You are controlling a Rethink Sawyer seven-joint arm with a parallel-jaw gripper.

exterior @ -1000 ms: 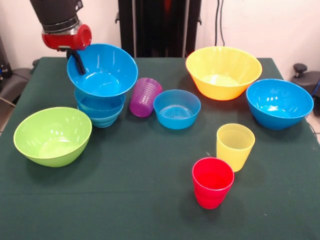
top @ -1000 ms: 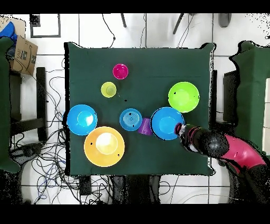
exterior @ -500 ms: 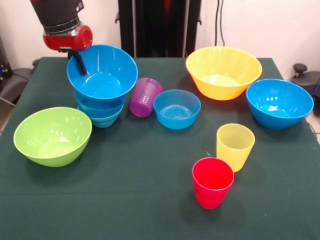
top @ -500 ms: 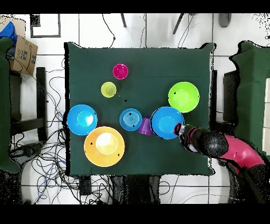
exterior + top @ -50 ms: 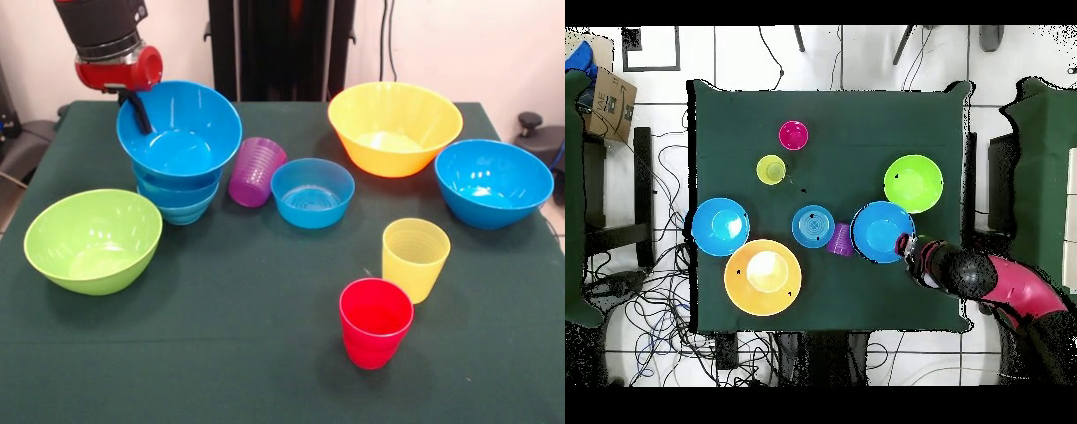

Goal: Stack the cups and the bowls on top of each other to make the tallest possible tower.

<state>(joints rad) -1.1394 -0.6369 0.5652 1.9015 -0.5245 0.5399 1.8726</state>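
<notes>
A large blue bowl (image 5: 185, 132) (image 5: 882, 232) sits tilted on the tower (image 5: 177, 190) of smaller nested blue bowls at the left. My gripper (image 5: 134, 113) (image 5: 908, 243) is shut on that bowl's far-left rim, one finger inside it. A purple cup (image 5: 256, 170) leans on its side against the tower. On the table stand a small blue bowl (image 5: 312, 193), a very large yellow bowl (image 5: 395, 128), another large blue bowl (image 5: 493, 183), a lime green bowl (image 5: 93, 240), a yellow cup (image 5: 415, 259) and a red cup (image 5: 375, 321).
The green cloth-covered table (image 5: 221, 353) ends close behind the tower. Beside the table on the floor are a cardboard box (image 5: 610, 100) and loose cables (image 5: 665, 300).
The gripper held still and the top blue bowl stayed in place with it. Everything else stayed put.
</notes>
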